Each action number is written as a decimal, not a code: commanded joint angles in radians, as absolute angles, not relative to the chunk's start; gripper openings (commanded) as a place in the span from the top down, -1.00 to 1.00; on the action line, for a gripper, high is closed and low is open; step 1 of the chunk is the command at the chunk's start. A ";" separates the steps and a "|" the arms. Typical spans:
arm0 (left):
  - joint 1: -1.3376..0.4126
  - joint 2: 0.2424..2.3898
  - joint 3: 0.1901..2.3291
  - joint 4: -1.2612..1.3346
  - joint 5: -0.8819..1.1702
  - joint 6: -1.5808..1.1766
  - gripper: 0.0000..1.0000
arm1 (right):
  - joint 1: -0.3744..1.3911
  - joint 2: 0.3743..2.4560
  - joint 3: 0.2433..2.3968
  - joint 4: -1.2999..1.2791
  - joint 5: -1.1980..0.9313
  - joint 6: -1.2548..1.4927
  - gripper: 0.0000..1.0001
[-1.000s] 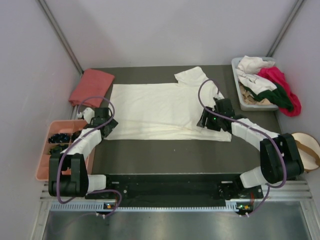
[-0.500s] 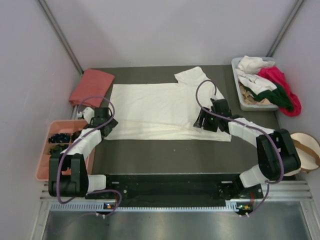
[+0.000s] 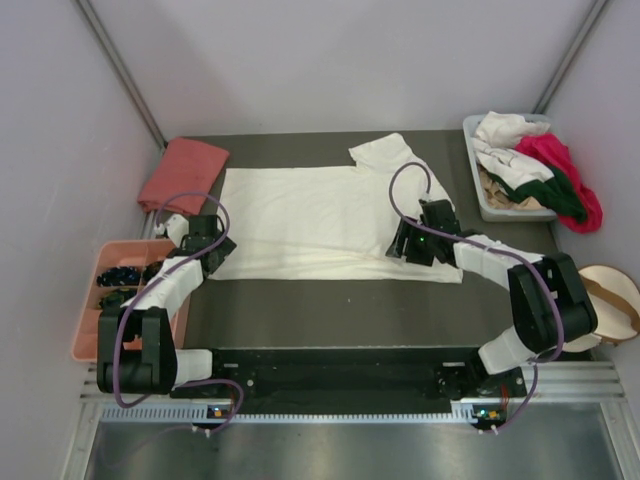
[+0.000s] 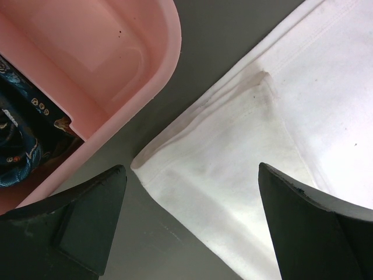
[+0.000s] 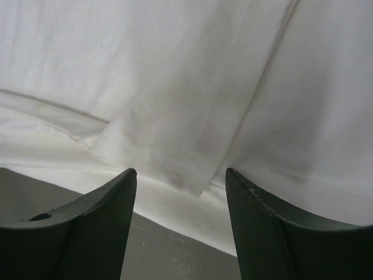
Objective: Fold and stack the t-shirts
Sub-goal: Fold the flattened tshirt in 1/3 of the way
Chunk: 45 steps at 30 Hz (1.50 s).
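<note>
Lab robot cell: bare panel walls (image 3: 330, 60) box in a dark table (image 3: 330, 300); left arm (image 3: 165, 285) and right arm (image 3: 500, 262) bolted to an aluminium rail (image 3: 615, 385), purple cables (image 3: 122, 350) exposed.

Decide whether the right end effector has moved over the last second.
Yes: the right end effector has shifted slightly left, away from the grey bin.

Two claws (image 3: 218, 252) (image 3: 400, 245), one cream shirt (image 3: 310, 215), one salmon shirt (image 3: 183, 172), one pink tray (image 3: 82, 340)
</note>
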State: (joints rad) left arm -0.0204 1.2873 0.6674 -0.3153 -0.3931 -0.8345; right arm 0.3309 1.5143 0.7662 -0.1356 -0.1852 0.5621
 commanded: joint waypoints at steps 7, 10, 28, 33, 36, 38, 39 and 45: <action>-0.011 1.270 0.672 -0.288 -0.410 -0.821 -0.98 | 0.348 1.560 0.778 -0.086 -0.178 0.565 -0.26; -0.009 1.270 0.673 -0.291 -0.410 -0.819 -0.98 | 0.348 1.569 0.778 -0.077 -0.184 0.568 -0.26; -0.011 1.273 0.676 -0.296 -0.408 -0.818 -0.98 | 0.360 1.571 0.795 -0.072 -0.193 0.571 1.00; -0.011 1.275 0.678 -0.299 -0.408 -0.815 -0.98 | 0.360 1.580 0.825 -0.052 -0.221 0.578 1.00; -0.011 1.269 0.676 -0.302 -0.411 -0.816 -0.98 | 0.359 1.604 0.860 -0.051 -0.235 0.580 1.00; -0.011 1.266 0.675 -0.302 -0.413 -0.816 -0.98 | 0.360 1.623 0.883 -0.045 -0.241 0.580 1.00; -0.009 1.266 0.673 -0.301 -0.413 -0.816 -0.98 | 0.360 1.628 0.890 -0.041 -0.248 0.581 1.00; -0.011 1.266 0.673 -0.304 -0.411 -0.818 -0.98 | 0.360 1.689 0.949 -0.028 -0.275 0.591 1.00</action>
State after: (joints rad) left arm -0.0204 1.2873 0.6674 -0.3157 -0.3927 -0.8345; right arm 0.3450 1.6489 0.8833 -0.0814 -0.2424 0.5804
